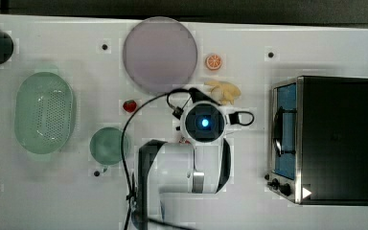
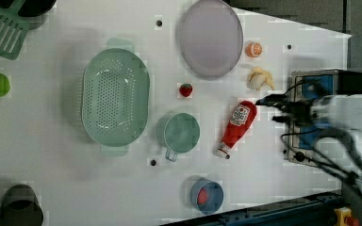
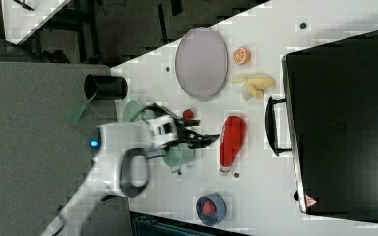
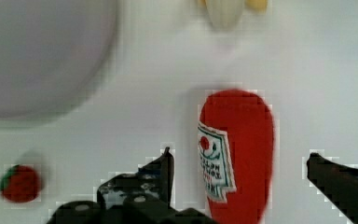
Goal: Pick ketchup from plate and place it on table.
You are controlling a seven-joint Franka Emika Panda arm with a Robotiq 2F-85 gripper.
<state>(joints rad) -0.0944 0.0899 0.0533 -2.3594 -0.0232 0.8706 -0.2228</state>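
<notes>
Ketchup (image 2: 238,128) lying flat on the table (image 2: 66,179), off the plate (image 2: 210,37) and well apart from it, with a strawberry (image 2: 185,90) and a peeled banana (image 2: 260,78) on the bare tabletop between them. Lilac plate itself bare. Bottle resting on its side, label up, long axis running from the rounded base, toward the plate, down to the small cap, toward the blue-rimmed bowl (image 2: 206,196) near the table edge in the left view.

Gripper (image 4: 240,179) hanging directly above the bottle, fingers spread wide and gripping nothing. In the wrist view, one dark finger (image 4: 161,175) on each flank of the red body, a clear gap of white table on both sides, no contact. Opening line set across the bottle's long axis, not along it, so the narrow width sits between the fingers. In the right view, fingertips seen beside the bottle's upper half, apparently above it rather than at table level.

Judging from this, placement looks complete: bottle released on the table, plate cleared. Likely remaining: a straight lift away, keeping both fingers off the bottle's sides to avoid rolling it.
</notes>
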